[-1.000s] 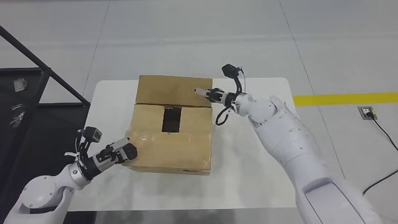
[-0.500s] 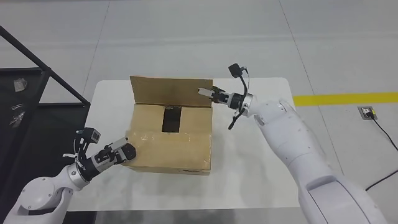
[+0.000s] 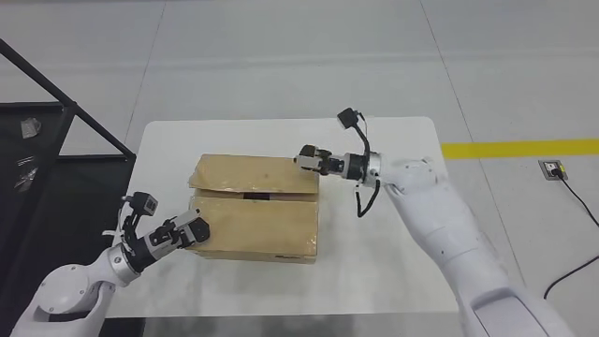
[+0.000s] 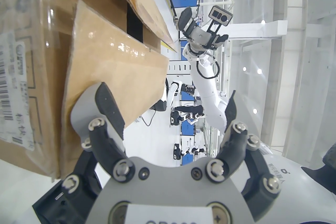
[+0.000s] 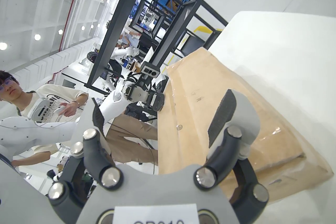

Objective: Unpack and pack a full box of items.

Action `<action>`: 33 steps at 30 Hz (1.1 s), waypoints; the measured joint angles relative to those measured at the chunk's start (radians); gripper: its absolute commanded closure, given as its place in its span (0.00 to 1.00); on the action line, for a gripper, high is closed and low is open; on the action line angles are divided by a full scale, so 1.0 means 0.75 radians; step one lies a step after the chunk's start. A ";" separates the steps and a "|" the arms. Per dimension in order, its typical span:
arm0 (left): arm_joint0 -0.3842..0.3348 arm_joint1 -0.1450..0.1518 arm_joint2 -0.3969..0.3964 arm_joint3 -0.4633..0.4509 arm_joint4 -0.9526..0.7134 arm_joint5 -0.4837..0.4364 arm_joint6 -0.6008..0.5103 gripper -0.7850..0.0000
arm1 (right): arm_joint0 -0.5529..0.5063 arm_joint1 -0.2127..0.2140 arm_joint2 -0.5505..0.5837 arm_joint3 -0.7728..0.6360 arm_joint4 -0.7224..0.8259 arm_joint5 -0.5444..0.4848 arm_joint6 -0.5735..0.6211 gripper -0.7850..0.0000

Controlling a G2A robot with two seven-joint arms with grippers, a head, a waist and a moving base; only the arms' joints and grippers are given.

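A brown cardboard box (image 3: 253, 220) lies in the middle of the white table (image 3: 393, 243). Its far flap (image 3: 248, 173) is folded down almost flat over the top. My right gripper (image 3: 309, 161) is open at that flap's right end, and one fingertip pad (image 5: 225, 114) rests on the taped cardboard (image 5: 199, 93). My left gripper (image 3: 192, 231) is open at the box's near left corner. One of its fingers (image 4: 107, 104) touches the edge of the near flap (image 4: 110, 57). A dark slit remains between the two flaps in the left wrist view.
A black metal rack (image 3: 37, 140) stands off the table's left side. Bare tabletop lies to the right of the box and along the far edge. A yellow line (image 3: 524, 148) marks the floor to the right.
The far flap has swung from standing open down onto the box top, covering the dark opening. My right gripper rose a little and moved toward the near side with it. The left gripper hardly moved.
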 measured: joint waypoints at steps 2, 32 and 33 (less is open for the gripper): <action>-0.003 -0.002 0.007 -0.002 0.004 0.002 0.003 0.00 | -0.012 0.017 0.000 -0.031 0.090 0.111 0.111 0.00; 0.088 -0.008 -0.299 0.117 -0.209 -0.149 0.336 0.00 | -0.122 0.069 -0.047 -0.039 0.255 0.324 0.292 0.00; 0.099 -0.007 -0.305 0.117 -0.179 -0.148 0.358 0.00 | -0.122 0.069 -0.047 -0.039 0.255 0.324 0.292 0.00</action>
